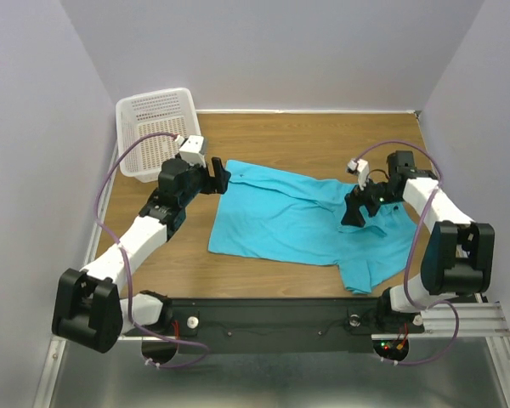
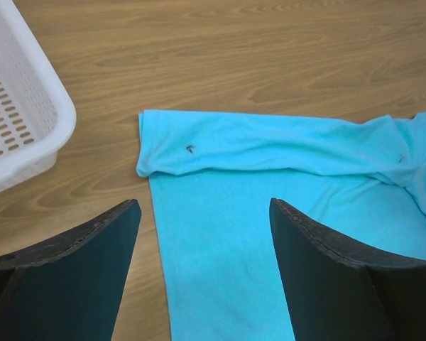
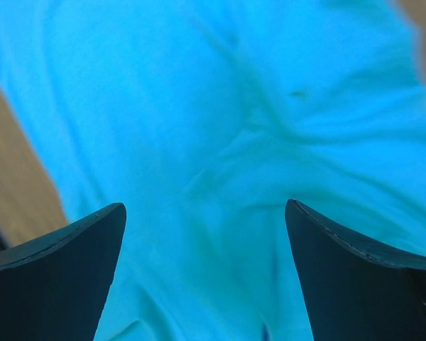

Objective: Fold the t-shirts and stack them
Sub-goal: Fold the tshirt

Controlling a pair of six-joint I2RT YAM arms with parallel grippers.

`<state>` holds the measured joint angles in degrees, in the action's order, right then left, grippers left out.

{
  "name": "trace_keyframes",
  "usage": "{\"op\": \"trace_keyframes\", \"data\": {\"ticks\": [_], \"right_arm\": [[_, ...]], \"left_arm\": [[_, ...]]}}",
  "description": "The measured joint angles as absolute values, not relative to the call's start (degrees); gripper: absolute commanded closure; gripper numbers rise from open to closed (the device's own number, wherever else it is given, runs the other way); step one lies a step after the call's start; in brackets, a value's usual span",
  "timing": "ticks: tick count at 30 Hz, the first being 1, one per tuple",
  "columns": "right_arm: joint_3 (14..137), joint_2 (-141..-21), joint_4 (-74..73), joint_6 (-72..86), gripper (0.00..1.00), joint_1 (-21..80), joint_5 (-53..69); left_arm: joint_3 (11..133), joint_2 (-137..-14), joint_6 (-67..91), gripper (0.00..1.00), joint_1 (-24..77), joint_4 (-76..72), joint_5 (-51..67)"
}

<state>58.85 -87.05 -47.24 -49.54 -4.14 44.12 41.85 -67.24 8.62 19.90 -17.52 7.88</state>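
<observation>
T-shirt lay partly folded on tabletop. Both open, empty: left hand at its left edge, right hand over its right side. Judged mid-fold; next move needed a fresh edge grasp.

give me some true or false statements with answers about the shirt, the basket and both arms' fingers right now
1. The turquoise short-sleeved cloth shirt lies spread on the wooden table. True.
2. The white perforated plastic basket holds a folded shirt. False: nothing shows inside it.
3. The right arm's fingers are shut on the shirt. False: they stand open over it.
4. The left arm's fingers are open at the shirt's edge nearest the basket. True.
</observation>
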Motion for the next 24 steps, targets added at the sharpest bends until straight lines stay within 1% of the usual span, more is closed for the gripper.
{"op": "trace_keyframes", "data": {"ticks": [2, 3, 7, 9, 11, 15, 20, 24], "right_arm": [[58.9, -84.6, -41.3, -43.5, 0.00, -4.1, 41.1], [58.8, -83.6, -37.9, -39.3, 0.00, -4.1, 39.1], [58.8, -83.7, -29.9, -30.0, 0.02, -5.7, 37.1], [58.8, -85.0, -28.1, -27.7, 0.05, -6.9, 37.5], [58.4, -85.9, -26.7, -25.4, 0.12, -8.1, 37.4], [58.7, -86.5, -25.6, -22.0, 0.18, -11.4, 37.5], [60.3, -88.1, -24.7, -18.3, 0.18, -19.9, 36.8], [60.3, -88.1, -24.3, -16.4, 0.18, -22.5, 34.7]], "left_arm": [[42.8, -69.7, 9.0, 0.25, 19.9, -16.7, 8.2], [43.5, -71.5, 9.4, 0.30, 19.9, -15.9, 8.5], [46.8, -78.3, 10.2, 0.39, 20.2, -12.9, 9.0], [49.6, -82.6, 10.4, 0.39, 20.7, -10.9, 9.0], [51.8, -85.6, 10.4, 0.39, 21.2, -9.8, 8.5], [59.5, -92.7, 10.0, 0.40, 22.6, -7.2, 6.0], [71.6, -103.7, 9.1, 0.40, 23.6, -5.7, 1.7], [78.1, -111.0, 8.7, 0.40, 23.6, -2.6, -2.5]]}}
